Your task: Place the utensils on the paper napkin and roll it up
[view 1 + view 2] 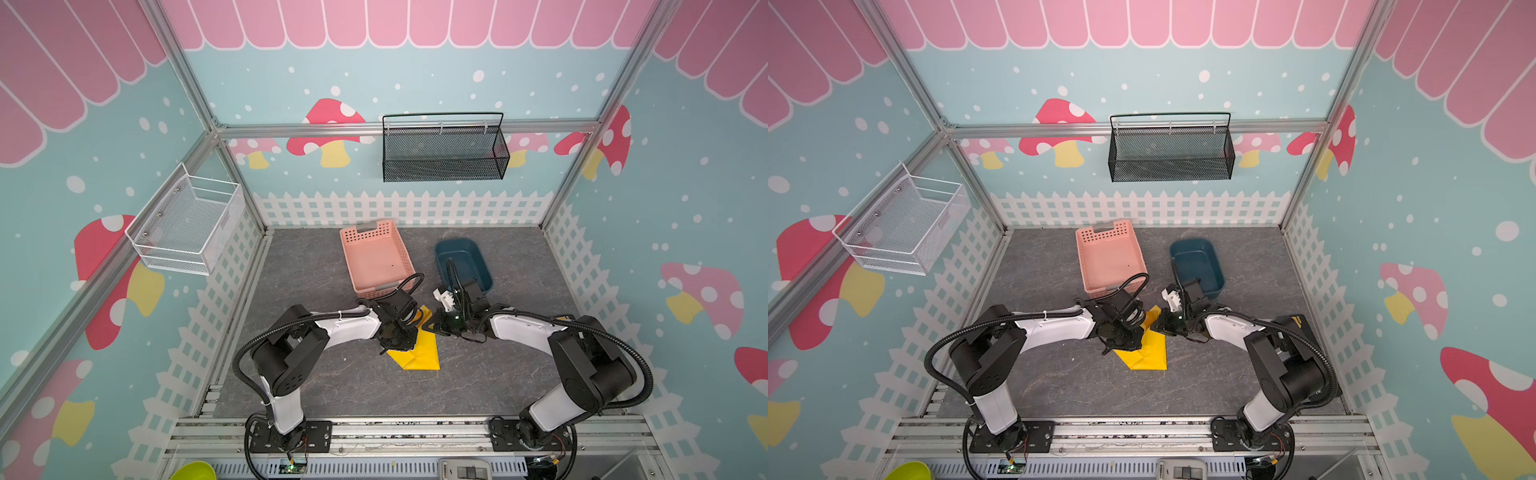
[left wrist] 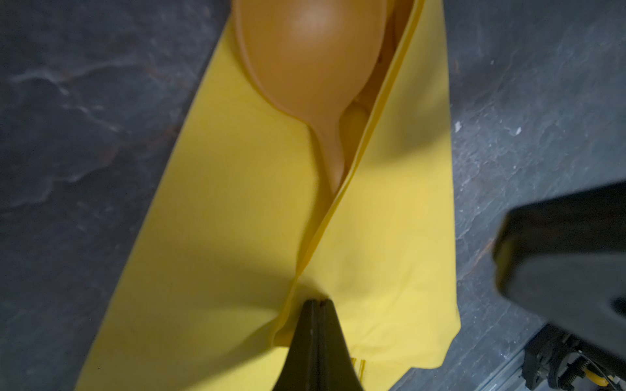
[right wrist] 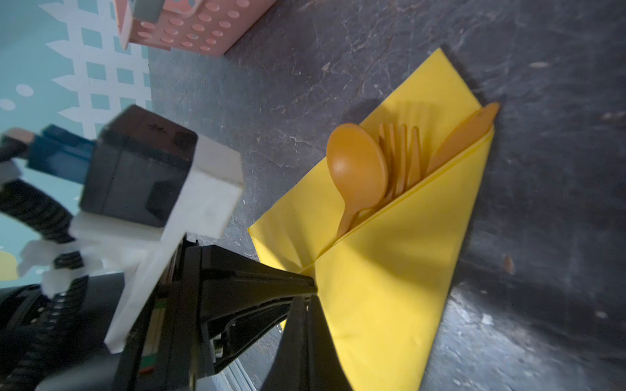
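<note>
Grey marbled tabletop point(image 1: 332, 382), mushroom-papered walls point(image 1: 415, 83). Yellow paper napkin point(image 3: 389, 287) lies folded diagonally over spoon point(image 3: 355, 169), fork point(image 3: 401, 152), knife point(image 3: 464, 135). Jaws of left gripper point(image 2: 316, 304) and right gripper point(image 3: 310, 298) are closed, tips at its fold.

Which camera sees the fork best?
The right wrist view: the fork shows its tines between the spoon and knife, tucked in the napkin. The left wrist view shows only the spoon clearly; in both top views the arms hide it.

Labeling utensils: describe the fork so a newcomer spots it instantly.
Find the yellow napkin on the grey tabletop, folded into a pocket. Three orange utensils poke out; the fork sits between spoon and knife, the only one with tines.
</note>
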Tool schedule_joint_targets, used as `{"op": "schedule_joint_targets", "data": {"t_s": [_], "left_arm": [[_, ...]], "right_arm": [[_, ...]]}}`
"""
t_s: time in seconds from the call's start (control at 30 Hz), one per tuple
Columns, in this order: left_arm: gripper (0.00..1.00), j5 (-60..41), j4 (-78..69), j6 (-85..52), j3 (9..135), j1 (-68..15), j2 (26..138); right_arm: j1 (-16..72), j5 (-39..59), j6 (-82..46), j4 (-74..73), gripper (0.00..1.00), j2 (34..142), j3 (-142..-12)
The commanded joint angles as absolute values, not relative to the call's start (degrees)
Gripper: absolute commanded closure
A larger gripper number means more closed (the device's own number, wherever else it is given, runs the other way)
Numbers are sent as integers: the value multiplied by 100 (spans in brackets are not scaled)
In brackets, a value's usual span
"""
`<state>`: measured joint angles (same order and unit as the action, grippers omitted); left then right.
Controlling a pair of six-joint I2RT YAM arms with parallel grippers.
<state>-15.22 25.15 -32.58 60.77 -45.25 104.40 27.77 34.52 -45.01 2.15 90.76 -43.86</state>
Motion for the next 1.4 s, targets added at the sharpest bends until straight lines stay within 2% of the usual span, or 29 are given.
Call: {"op": "schedule_joint_targets", "data": {"t_s": [0.0, 0.53, 1.37], "left_arm": [[100, -1147, 2606, -3282, 5866, -4514, 10437], [100, -1906, 1572, -3773, 5085, -4116, 10187], [100, -1909, 1360, -3910, 4834, -4061, 9998]], "right_arm": [[2843, 3592, -4410, 351, 99, 8987, -4332], [3466, 3302, -4807, 237, 99, 9595, -4689], [3737, 2117, -4440, 1558, 100, 10484, -5719]]}}
